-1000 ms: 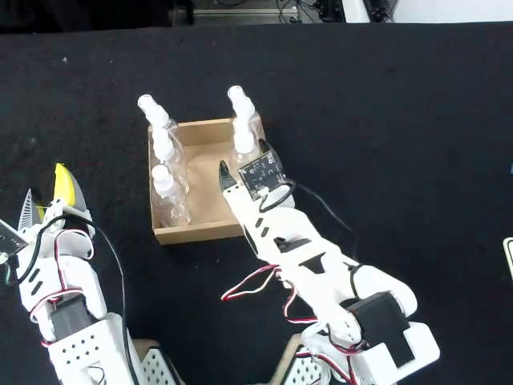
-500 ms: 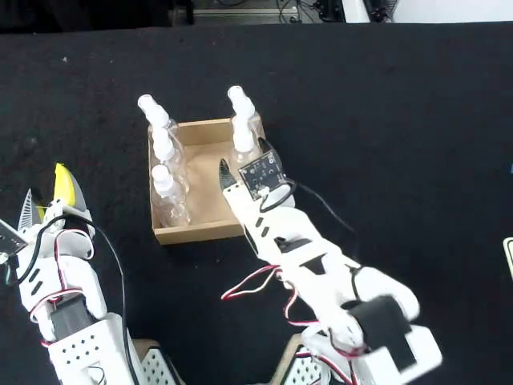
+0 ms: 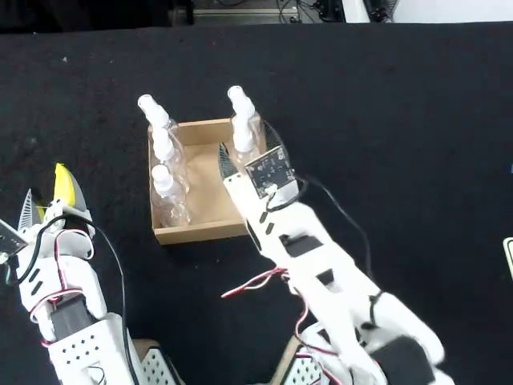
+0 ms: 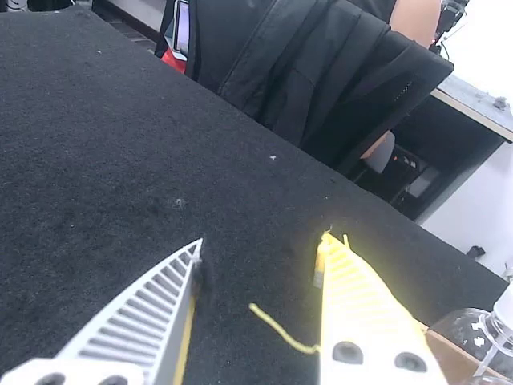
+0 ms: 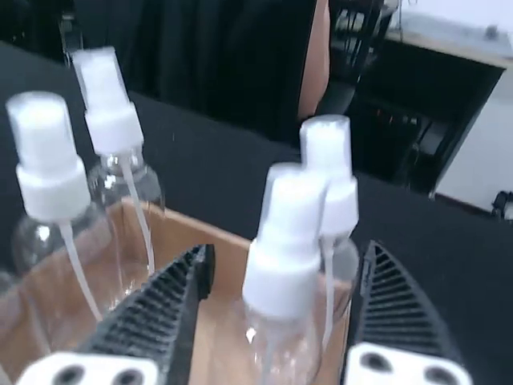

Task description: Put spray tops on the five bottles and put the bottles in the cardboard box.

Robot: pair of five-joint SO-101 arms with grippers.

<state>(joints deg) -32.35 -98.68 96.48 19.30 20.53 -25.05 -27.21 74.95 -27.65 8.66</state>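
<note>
High view: 5 bottles (image 3: 171, 204) with white tops (image 3: 163, 178) stand in the cardboard box (image 3: 204, 212); left wrist view: the left gripper (image 4: 263, 241) is part open, empty; right wrist view: the right gripper (image 5: 288, 250) is part open near 1 of them; the bottles look light and slippery, so pinch the neck.

You are not getting any legible text, label, number or sign here. The circuit board (image 3: 266, 170) sitting just behind the right gripper (image 3: 243, 144) is showing tiny marks, and they are too small for you to read.
</note>
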